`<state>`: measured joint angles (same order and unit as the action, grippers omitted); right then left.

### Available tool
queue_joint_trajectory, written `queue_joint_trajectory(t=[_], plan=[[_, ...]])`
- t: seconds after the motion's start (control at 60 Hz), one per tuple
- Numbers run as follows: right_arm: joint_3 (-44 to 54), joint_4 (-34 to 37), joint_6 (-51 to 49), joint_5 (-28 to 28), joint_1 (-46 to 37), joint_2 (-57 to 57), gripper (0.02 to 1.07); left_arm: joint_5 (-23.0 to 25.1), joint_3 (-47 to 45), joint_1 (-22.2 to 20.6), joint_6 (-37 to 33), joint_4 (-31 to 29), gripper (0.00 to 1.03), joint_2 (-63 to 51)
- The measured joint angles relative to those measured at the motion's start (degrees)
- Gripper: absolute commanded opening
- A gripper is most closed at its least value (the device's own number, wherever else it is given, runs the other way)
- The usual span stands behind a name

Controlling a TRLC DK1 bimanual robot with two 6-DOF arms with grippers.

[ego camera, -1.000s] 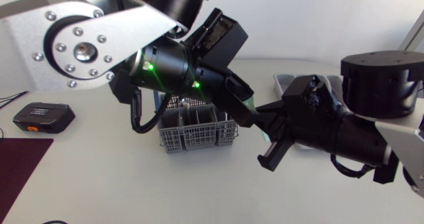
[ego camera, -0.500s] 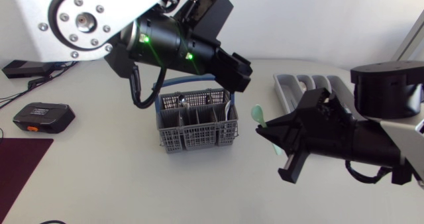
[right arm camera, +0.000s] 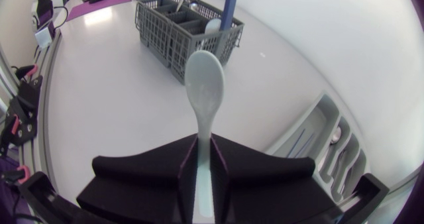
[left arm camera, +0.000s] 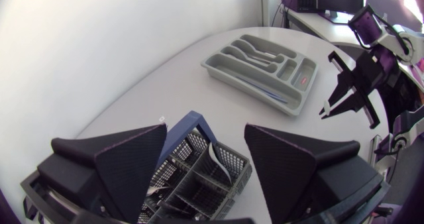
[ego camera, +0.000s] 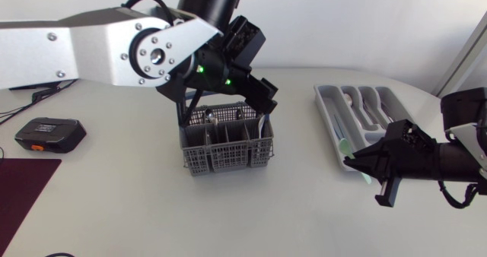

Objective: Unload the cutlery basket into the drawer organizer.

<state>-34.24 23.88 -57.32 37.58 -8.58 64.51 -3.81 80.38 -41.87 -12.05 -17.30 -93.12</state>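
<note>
The grey cutlery basket [ego camera: 226,144] stands mid-table with a few pieces in its cells. Just above its back right corner hangs my left gripper [ego camera: 259,97], open and holding nothing. In the left wrist view the basket [left arm camera: 199,177] and its blue handle lie under the left gripper [left arm camera: 205,134]. My right gripper [ego camera: 370,167] is shut on a pale green spoon [ego camera: 344,144] at the near edge of the grey drawer organizer [ego camera: 364,97]. The right wrist view shows the spoon [right arm camera: 204,85] bowl-up in my right gripper [right arm camera: 204,148], with the basket [right arm camera: 189,25] ahead and the organizer [right arm camera: 324,151] beside it.
A black and orange device [ego camera: 49,134] lies at the table's left, and a dark maroon mat [ego camera: 23,188] covers the near left corner. The organizer [left arm camera: 265,68] holds cutlery in several slots. Bare white tabletop lies between the basket and the organizer.
The two grippers were together beside the basket. The left one opened and drew back over the basket. The right arm carried the spoon away right, to the organizer's near edge.
</note>
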Motion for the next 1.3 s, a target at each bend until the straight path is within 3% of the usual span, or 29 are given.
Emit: queue_joint_trajectory(t=[0.3,0.567,0.833,1.033,1.3], plan=[[-13.4,4.8,-22.5,1.0,-14.7,19.2,0.12,-3.0,0.0,-0.6,-1.6,2.3,0.82,-4.5],[-24.2,8.4,-40.9,-5.3,-20.9,32.8,0.12,-5.2,0.0,-0.7,-2.2,4.9,0.82,-6.7],[-27.9,7.1,-48.4,-10.5,-21.9,39.2,0.12,-7.1,0.3,-0.7,-3.2,6.9,0.82,-8.5],[-28.0,1.5,-52.6,-14.5,-21.9,41.6,0.13,-9.2,0.3,-0.7,-4.4,6.9,0.82,-8.6],[-27.6,-3.3,-53.5,-15.2,-22.3,42.1,0.47,-12.1,-0.5,-1.3,-6.0,7.3,0.82,-8.7]])
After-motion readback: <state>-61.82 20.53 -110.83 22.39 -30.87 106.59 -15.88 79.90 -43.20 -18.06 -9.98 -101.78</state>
